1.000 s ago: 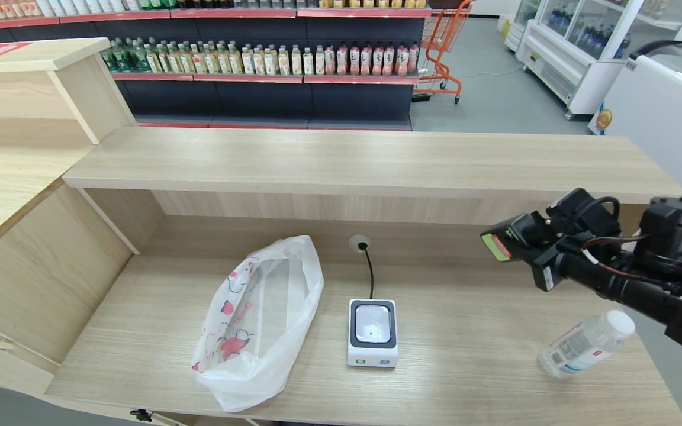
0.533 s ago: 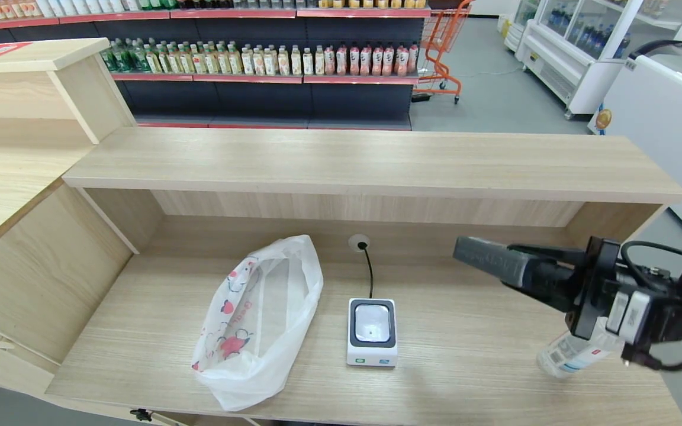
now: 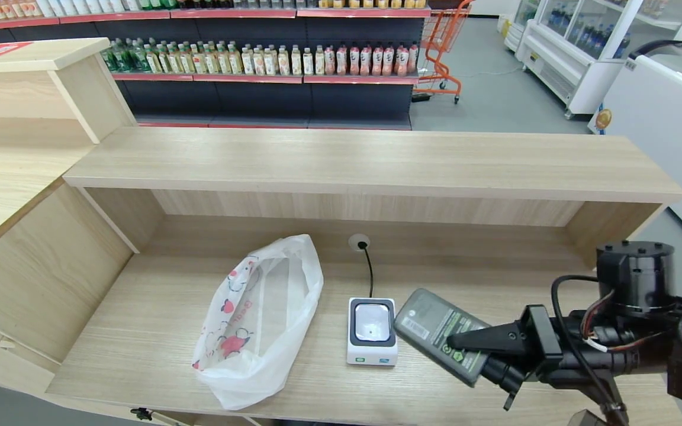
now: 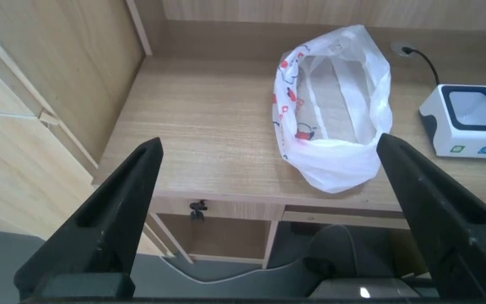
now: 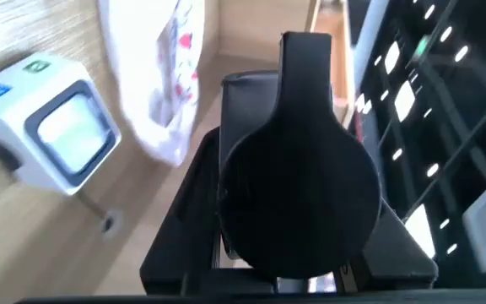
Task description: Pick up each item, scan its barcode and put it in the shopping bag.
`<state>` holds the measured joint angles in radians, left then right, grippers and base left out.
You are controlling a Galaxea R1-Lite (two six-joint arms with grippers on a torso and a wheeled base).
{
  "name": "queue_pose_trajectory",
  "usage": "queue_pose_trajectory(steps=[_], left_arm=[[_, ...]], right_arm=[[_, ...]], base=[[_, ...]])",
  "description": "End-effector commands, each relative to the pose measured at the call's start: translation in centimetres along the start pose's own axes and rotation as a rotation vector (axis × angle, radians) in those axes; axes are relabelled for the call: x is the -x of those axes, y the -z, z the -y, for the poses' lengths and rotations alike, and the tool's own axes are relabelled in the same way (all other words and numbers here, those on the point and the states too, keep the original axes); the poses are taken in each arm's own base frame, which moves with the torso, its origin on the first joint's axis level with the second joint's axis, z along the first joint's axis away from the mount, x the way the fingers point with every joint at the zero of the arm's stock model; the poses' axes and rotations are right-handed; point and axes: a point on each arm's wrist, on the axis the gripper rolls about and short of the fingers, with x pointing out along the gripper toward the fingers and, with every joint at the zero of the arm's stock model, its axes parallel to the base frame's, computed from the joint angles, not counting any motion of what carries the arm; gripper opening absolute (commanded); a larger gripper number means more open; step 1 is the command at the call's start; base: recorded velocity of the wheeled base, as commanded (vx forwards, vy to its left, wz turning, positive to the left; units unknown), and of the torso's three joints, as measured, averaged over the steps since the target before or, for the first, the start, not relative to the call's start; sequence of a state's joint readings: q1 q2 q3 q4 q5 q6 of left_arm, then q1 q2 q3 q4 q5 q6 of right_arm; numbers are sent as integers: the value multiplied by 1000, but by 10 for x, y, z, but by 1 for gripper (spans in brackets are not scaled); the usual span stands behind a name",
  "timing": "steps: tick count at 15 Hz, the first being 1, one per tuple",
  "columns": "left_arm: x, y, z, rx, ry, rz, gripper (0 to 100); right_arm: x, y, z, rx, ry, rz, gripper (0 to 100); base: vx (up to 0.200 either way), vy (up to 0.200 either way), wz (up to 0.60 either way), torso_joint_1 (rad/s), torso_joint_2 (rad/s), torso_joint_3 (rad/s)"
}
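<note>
1 dark flat pack [image 3: 430, 324] is clamped in the right gripper [image 3: 478, 355], scanner [image 3: 372, 331] just left of its tip, shopping bag [image 3: 258, 319] beyond; left gripper [image 4: 268, 156] spread wide, bag ahead.

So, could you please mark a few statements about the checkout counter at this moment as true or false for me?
1. The right gripper is shut on the dark flat packet. True.
2. The packet lies inside the shopping bag. False: the gripper holds it beside the scanner, on the scanner's right.
3. The scanner stands between the shopping bag and the packet. True.
4. The left gripper grips a bottle. False: its fingers are open with nothing between them.
5. The scanner's cable runs to a hole at the back of the counter. True.
</note>
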<state>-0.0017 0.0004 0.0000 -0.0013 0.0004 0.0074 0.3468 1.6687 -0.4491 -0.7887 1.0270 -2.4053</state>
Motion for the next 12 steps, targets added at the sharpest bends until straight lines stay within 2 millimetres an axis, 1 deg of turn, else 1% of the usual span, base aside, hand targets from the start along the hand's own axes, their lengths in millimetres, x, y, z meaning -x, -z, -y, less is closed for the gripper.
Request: queue_pose_trajectory(steps=[1, 2, 4, 7, 10, 12], left_arm=[[0, 0, 0, 0, -1, 1, 100], [0, 0, 0, 0, 0, 1, 100], [0, 0, 0, 0, 0, 1, 100], [0, 0, 0, 0, 0, 1, 100], [0, 0, 0, 0, -1, -1, 100], [0, 0, 0, 0, -1, 1, 100]], right_arm=[[-21, -8, -3, 42, 41, 102, 0], [-26, -9, -3, 64, 52, 122, 0], [-29, -8, -4, 143, 61, 126, 0], [-35, -1, 7, 253, 94, 119, 0], [-38, -3, 6, 252, 98, 133, 0], [-44, -6, 7, 260, 109, 156, 0]], base=[[0, 0, 0, 0, 0, 0], [0, 0, 0, 0, 0, 0], [0, 0, 0, 0, 0, 0], [0, 0, 0, 0, 0, 0], [0, 0, 0, 0, 0, 0], [0, 0, 0, 0, 0, 0]])
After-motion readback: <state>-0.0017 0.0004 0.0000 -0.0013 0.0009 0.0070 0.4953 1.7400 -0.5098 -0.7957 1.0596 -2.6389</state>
